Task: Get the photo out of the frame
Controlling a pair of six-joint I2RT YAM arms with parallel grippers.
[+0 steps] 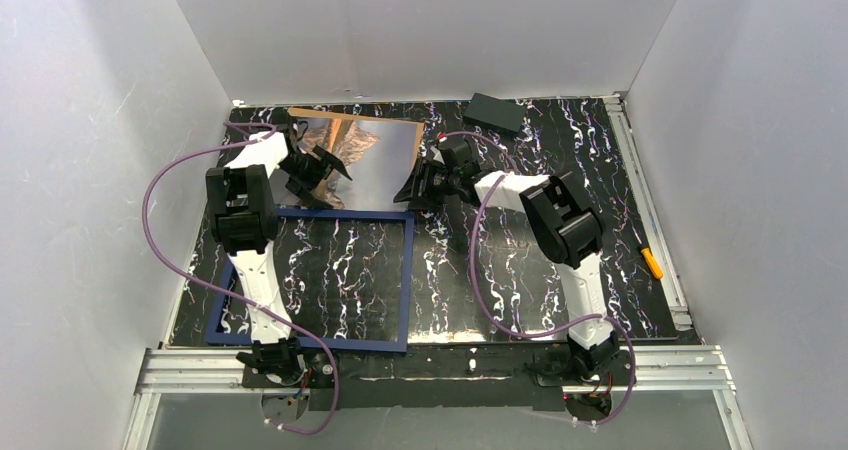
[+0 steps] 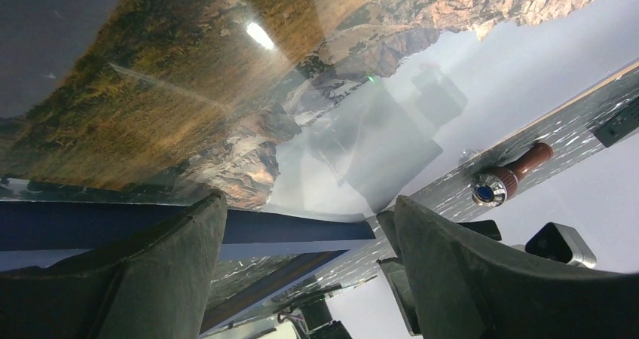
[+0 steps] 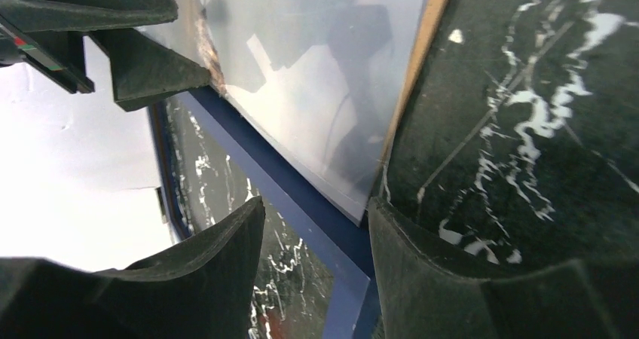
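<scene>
The frame [image 1: 408, 280] lies flat on the worktop [image 1: 520, 270] at 7 o'clock. Past it, near 10 o'clock, the photo [image 1: 375, 170] lies picture side up, its near edge along the frame's far bar. The left tool [image 2: 309, 211] is released, jaws wide, at the photo's 9 o'clock side. The right tool [image 3: 316, 211], also parted, flanks the photo's 4 o'clock corner.
</scene>
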